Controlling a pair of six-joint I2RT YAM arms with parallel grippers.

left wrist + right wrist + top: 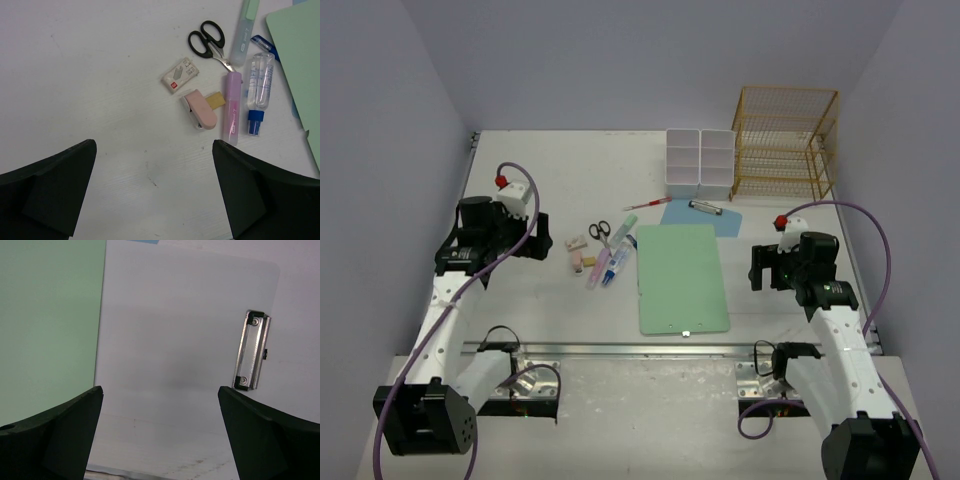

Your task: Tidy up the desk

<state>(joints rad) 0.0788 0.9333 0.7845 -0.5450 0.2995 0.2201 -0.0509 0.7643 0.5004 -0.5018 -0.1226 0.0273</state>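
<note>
Top view: shows the bench [540, 170] strewn centrally with scissors [600, 231], pens [610, 265] and a green board [682, 278]; organizer [700, 163] and wire rack [785, 143] seemingly unfilled.
Left wrist: left gripper [154, 150] spread apart, empty.
Right wrist: right gripper [160, 392] likewise apart, holding nothing.
Tidying apparently all left to do.

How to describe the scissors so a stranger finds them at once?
On the white desk, find the large green board. Left of it lies a cluster of small stationery; the scissors sit at its far side, the only item with two black loop handles.
</note>
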